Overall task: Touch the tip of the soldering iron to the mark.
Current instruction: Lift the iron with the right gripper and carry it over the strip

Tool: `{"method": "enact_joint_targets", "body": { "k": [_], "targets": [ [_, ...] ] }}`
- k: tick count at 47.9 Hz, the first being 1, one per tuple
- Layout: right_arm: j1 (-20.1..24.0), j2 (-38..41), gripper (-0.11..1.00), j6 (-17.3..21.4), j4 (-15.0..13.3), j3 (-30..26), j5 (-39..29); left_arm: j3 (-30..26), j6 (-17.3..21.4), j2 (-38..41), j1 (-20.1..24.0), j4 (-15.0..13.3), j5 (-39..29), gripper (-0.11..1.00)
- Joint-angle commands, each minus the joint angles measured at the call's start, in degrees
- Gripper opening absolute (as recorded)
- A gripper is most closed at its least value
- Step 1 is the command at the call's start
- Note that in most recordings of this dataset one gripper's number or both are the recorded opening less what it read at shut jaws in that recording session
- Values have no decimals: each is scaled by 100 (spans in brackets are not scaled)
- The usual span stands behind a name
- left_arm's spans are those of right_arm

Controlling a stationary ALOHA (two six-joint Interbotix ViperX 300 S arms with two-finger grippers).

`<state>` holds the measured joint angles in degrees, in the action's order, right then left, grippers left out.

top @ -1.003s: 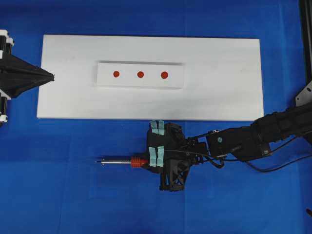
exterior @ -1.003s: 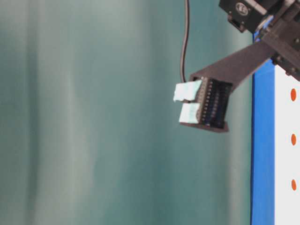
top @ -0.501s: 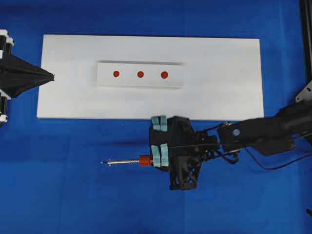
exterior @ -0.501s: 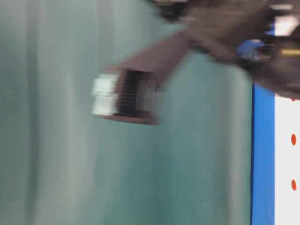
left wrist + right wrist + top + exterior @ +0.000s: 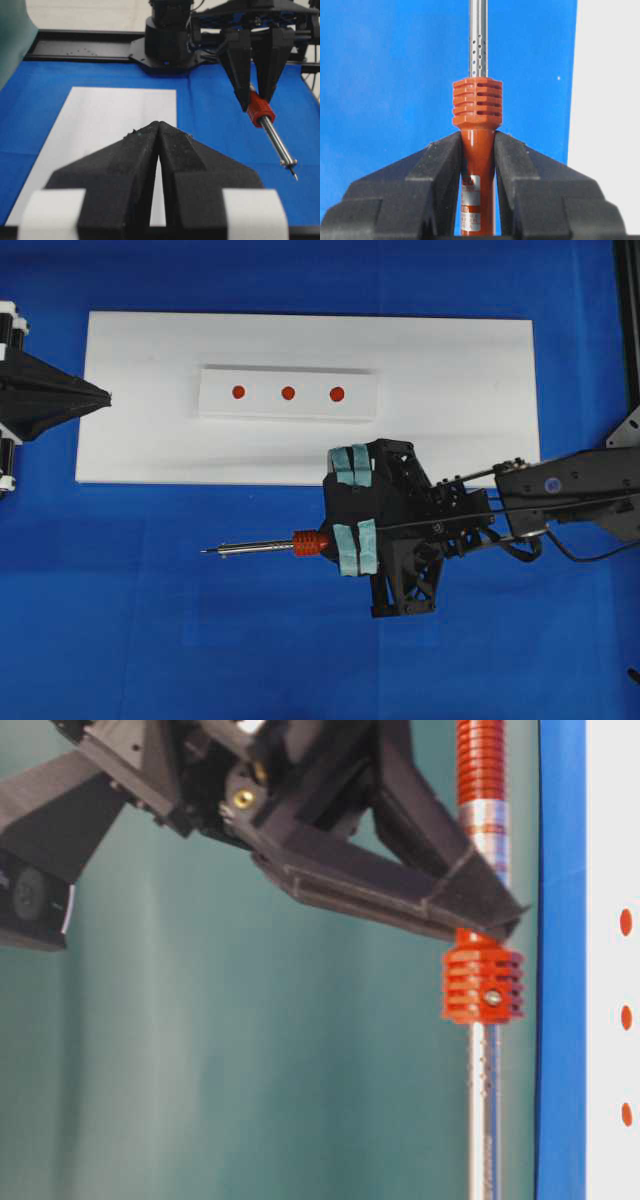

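The right claw (image 5: 345, 522) was squeezed tight on the soldering iron (image 5: 300, 543). It had lifted the iron off the blue cloth (image 5: 150, 640). The tip (image 5: 204, 551) pointed to 9 o'clock, far from the marks (image 5: 288, 393) at 12. The left claw (image 5: 159, 131) was closed and empty.

soldering iron (image 5: 477, 165): glossy orange plastic, perforated metal shaft | fingers (image 5: 437, 175): matt black

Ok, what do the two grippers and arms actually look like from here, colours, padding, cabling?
Both are matte black. The right gripper has wedge-shaped fingers wrapped in pale teal tape bands, behind them an open lattice frame, and thin black cables running back along the right arm, which carries a small blue round marking. The left gripper has the same tapered black fingers, with white tape bands.
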<state>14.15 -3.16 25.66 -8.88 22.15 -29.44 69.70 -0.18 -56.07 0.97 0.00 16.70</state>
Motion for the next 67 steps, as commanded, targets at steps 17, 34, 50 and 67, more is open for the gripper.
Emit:
{"method": "enact_joint_targets", "body": {
  "k": [17,34,50,67],
  "targets": [
    [-79,-167,6,9,-123,-123,-97,-70,0,18,18,9,62,0],
    [-835,-299,7,-316,-501,-18,-360,-70,0,26,18,9,62,0],
    [-1881,-308,7,-1371,-475,-70,-378,-62,0,18,18,9,53,0],
    [-2435,-308,7,-2004,-387,-114,-378,-70,0,18,18,9,44,0]
  ]
}}
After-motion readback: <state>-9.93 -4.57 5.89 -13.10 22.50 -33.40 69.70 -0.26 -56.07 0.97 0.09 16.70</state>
